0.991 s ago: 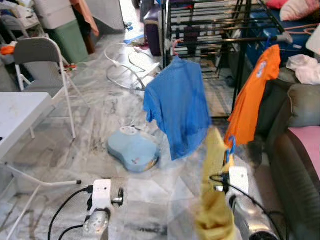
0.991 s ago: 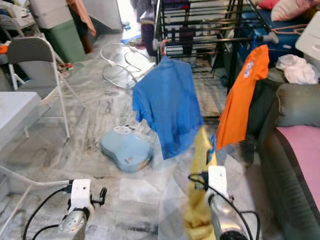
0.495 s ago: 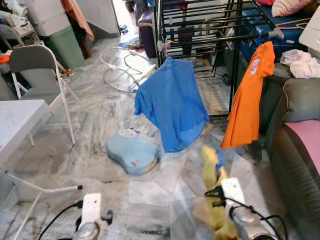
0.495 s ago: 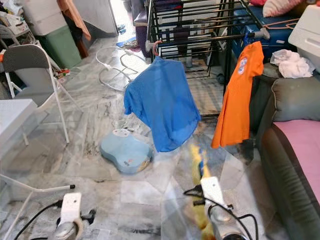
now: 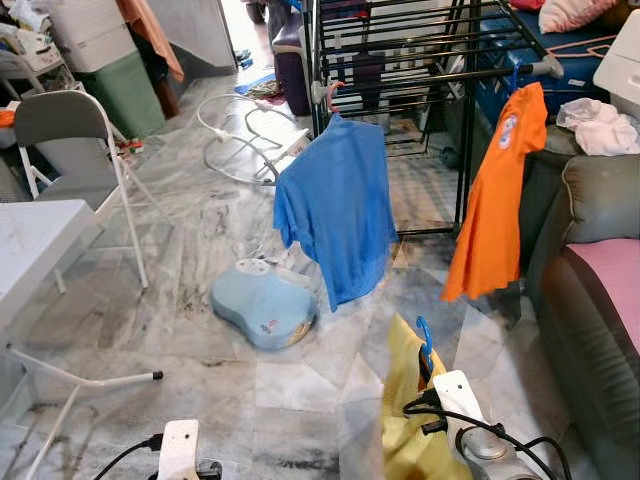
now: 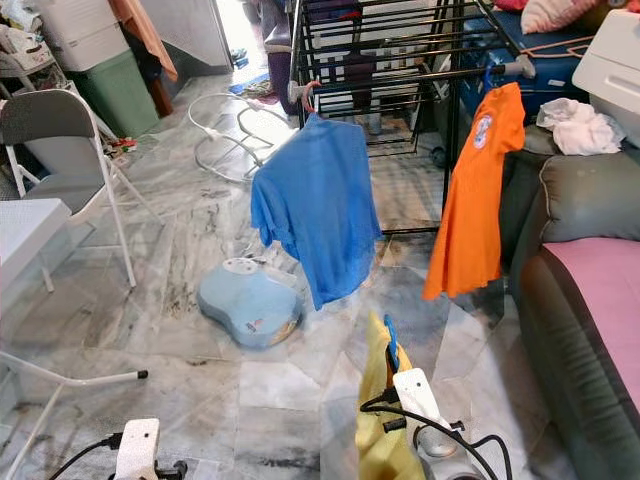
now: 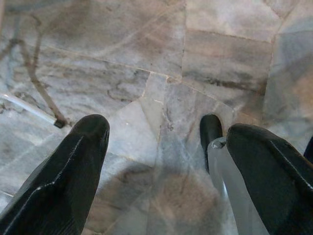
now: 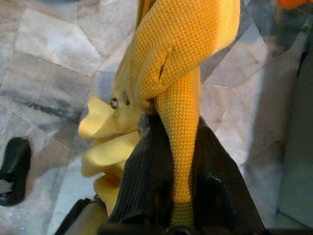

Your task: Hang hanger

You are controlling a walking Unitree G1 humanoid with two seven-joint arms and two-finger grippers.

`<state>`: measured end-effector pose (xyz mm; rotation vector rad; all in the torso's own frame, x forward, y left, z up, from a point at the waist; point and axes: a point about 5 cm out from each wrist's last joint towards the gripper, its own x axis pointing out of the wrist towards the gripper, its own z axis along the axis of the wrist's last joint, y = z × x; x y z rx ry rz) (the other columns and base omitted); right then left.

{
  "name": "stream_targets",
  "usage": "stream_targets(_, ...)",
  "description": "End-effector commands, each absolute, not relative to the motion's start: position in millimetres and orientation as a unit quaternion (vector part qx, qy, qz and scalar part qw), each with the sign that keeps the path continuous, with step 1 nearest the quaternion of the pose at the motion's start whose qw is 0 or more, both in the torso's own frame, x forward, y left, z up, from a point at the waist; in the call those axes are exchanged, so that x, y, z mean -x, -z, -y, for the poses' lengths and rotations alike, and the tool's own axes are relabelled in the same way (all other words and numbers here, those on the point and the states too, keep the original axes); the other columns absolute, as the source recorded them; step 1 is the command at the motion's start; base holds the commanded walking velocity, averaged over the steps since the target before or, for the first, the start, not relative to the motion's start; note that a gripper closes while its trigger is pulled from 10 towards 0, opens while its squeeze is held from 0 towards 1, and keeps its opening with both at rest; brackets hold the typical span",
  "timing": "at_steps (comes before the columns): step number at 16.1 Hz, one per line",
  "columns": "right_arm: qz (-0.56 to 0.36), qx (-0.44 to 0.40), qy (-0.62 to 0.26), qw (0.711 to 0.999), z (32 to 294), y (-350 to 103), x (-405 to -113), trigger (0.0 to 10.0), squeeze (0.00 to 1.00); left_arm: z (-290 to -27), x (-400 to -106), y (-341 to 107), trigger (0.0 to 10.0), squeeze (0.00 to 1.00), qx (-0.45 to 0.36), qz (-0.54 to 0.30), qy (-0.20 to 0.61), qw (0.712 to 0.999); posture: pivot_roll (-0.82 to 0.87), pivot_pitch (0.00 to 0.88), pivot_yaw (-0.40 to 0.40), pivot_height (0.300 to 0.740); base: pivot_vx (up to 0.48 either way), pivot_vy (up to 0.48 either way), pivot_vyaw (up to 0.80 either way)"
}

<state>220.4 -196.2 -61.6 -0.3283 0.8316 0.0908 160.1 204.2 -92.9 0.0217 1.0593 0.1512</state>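
Note:
A yellow shirt (image 5: 405,420) on a blue hanger (image 5: 424,340) hangs low at the front right, over the marble floor. My right gripper (image 8: 171,161) is shut on it, the knit cloth pinched between the black fingers (image 8: 146,176). The black drying rack (image 5: 400,60) stands ahead. A blue shirt (image 5: 335,205) hangs from its near left corner and an orange shirt (image 5: 495,200) from its right rail (image 5: 500,73). My left gripper (image 7: 161,161) is open above bare floor, with its wrist (image 5: 180,450) at the bottom left.
A light blue flat device (image 5: 265,303) lies on the floor below the blue shirt. A grey folding chair (image 5: 70,130) and a white table (image 5: 30,240) stand at the left. A dark sofa with a pink cushion (image 5: 600,290) is at the right. White hoops and cables (image 5: 245,130) lie beyond.
My right arm has come down with the yellow shirt, which now hangs lower in view. The left arm has also dropped toward the bottom edge. The camera has shifted slightly.

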Motion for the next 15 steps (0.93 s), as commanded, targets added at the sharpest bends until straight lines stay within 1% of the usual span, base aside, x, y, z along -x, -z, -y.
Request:
stream_targets(1, -0.387, 0.162, -0.051, 0.906, 190.0, 58.5, -226.3, 10.0, 0.0, -207.3, -160.4, 92.4, 10.0, 0.0, -0.009, -0.508, -0.074, 0.858, -0.11, 0.0, 0.089, 0.74, 0.0, 0.0, 0.0)
stream_targets(2, -0.388, 0.169, -0.056, 0.904, 188.8, 58.6, -226.5, 10.0, 0.0, -205.7, -158.9, 93.4, 10.0, 0.0, -0.011, -0.516, -0.065, 0.854, -0.1, 0.0, 0.074, 0.74, 0.0, 0.0, 0.0)
stream_targets(6, -0.387, 0.177, -0.062, 0.903, 185.6, 58.0, -228.4, 10.0, 0.0, -202.7, -152.0, 96.8, 10.0, 0.0, -0.004, -0.531, -0.058, 0.845, -0.11, 0.0, 0.079, 0.74, 0.0, 0.0, 0.0)
stream_targets(9, -0.384, 0.181, -0.059, 0.903, 182.8, 58.1, -228.8, 10.0, 0.0, -199.0, -153.8, 96.7, 10.0, 0.0, -0.005, -0.531, -0.047, 0.846, -0.12, 0.0, 0.089, 0.74, 0.0, 0.0, 0.0)
stream_targets(15, -0.385, 0.182, -0.054, 0.903, 179.6, 58.4, -229.3, 10.0, 0.0, -202.3, -155.5, 95.4, 10.0, 0.0, -0.016, -0.527, -0.042, 0.848, -0.12, 0.0, 0.095, 0.74, 0.0, 0.0, 0.0)
